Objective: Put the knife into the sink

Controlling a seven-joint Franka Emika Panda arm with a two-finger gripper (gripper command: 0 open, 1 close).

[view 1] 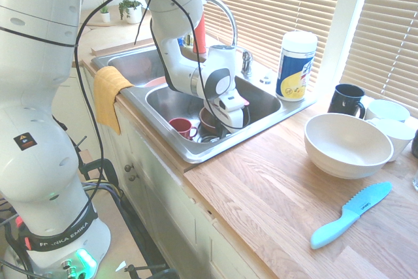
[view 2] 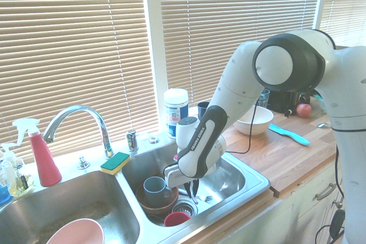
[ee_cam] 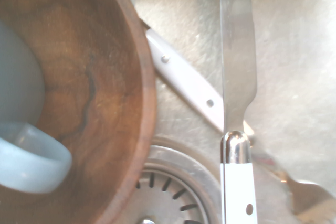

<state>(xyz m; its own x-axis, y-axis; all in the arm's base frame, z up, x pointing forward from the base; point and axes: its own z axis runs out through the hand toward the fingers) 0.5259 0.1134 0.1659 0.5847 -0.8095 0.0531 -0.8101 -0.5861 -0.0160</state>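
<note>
Readable print: "FRANKA EMIKA" on the arm's base ring in the first exterior view. The wipes canister (view 1: 296, 65) on the sink's back ledge has a blue-and-yellow label, its text too small to read. The dark mug (view 1: 346, 100) on the counter carries no legible marking.

Knife (ee_cam: 237, 108): slim table knife, flat silver blade, polished metal bolster, white handle with a small rivet. In the wrist view it rises from the bottom edge, handle nearest the camera, blade running away over the basin floor.

Gripper (view 2: 193, 188) is clenched and points straight down inside the sink (view 2: 251, 175), low in the basin. Second exterior view shows something thin and dark hanging between the fingertips; can't confirm from there that it's the knife, but the wrist view has the knife lined up with the grip. Whether the blade tip touches the steel can't be told.

Around the gripper:
- drain strainer (ee_cam: 176, 190) directly below
- brown wooden bowl (ee_cam: 79, 77) just beside, with a grey-blue mug (view 2: 155, 189) inside it
- red cup (view 1: 181, 126) near, on the counter-edge side
- second white-handled utensil (ee_cam: 186, 82) lying on the basin floor, its end tucked under the bowl rim
- fork (ee_cam: 304, 192) on the floor just beside the knife handle

Arm reaches from the stand over the counter edge, forearm angled down, wrist vertical.

Well apart: light-blue serrated knife (view 1: 349, 214) and white bowl (view 1: 346, 143) on the wooden counter; yellow cloth (view 1: 110, 93) draped over the sink's front edge.
</note>
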